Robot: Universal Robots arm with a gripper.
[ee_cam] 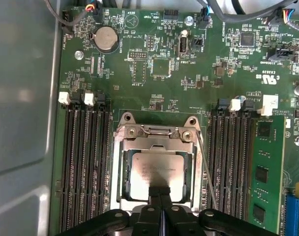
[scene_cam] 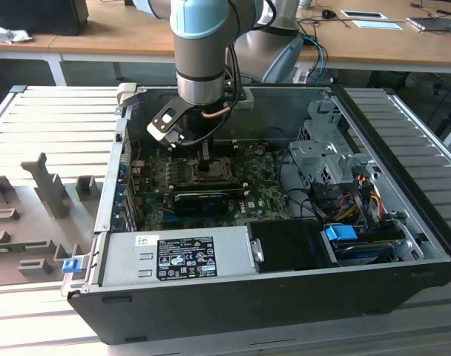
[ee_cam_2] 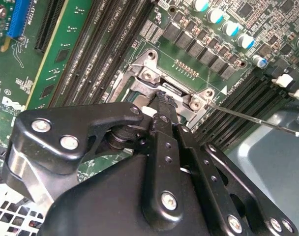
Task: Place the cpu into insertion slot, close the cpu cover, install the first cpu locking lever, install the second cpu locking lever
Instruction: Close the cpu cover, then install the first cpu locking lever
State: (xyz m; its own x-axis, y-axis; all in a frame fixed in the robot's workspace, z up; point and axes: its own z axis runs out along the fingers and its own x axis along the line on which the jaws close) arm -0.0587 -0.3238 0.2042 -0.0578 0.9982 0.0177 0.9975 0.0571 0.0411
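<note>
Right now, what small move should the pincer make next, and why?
Probably lift the shut pincer from the cpu cover's edge and shift toward the wire lever: the cpu already lies seated under the cover, while that lever angles away, apparently unlatched.

From my remote station I see a ribbed grey metal table (scene_cam: 55,119) spreading to both sides of the exterior view, with grey moulded fixtures (scene_cam: 51,189) standing on it at that view's left. Behind it runs a row of light wooden desks (scene_cam: 122,30) on white frames. A crumpled white paper (scene_cam: 9,33) and a black box (scene_cam: 40,15) sit on the left desk. Flat papers (scene_cam: 377,24) and cables (scene_cam: 318,44) lie on the right one. The light is even and bright.
</note>
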